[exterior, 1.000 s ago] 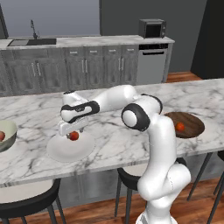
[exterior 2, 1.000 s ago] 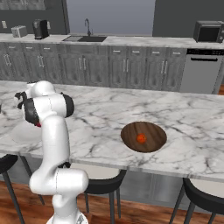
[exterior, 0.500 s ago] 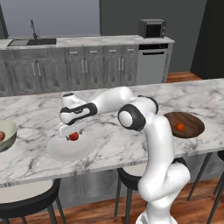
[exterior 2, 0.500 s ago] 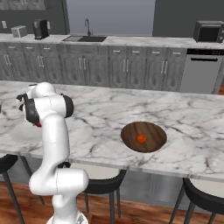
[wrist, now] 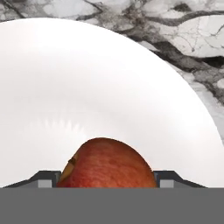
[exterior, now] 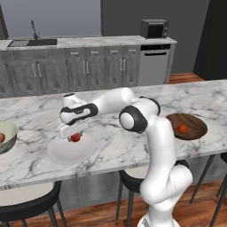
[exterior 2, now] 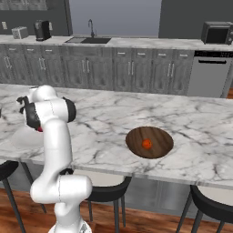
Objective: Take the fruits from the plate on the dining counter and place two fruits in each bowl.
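Note:
One red fruit (wrist: 107, 164) sits low over the white plate (wrist: 87, 87), and my gripper (wrist: 107, 183) is shut on it, with a fingertip (wrist: 43, 178) pressed to each side. In the left base view the gripper (exterior: 73, 134) holds this fruit (exterior: 76, 138) over the far part of the plate (exterior: 66, 153) on the marble dining counter (exterior: 111, 146). The pale bowl (exterior: 8, 135) at the left edge holds a red fruit (exterior: 1, 138). The dark brown bowl (exterior: 188, 122) holds an orange fruit (exterior: 182, 128). In the right base view the brown bowl (exterior 2: 157, 136) and its fruit (exterior 2: 146, 144) lie right of the arm.
Black stools (exterior: 26, 206) stand under the counter's near edge. Bare marble lies between plate and brown bowl. Behind runs the grey-cabinet kitchen counter with sink (exterior: 33, 42) and a microwave (exterior: 154, 28).
The hand has sunk slightly toward the plate. The fruit, plate and bowls stay where they were.

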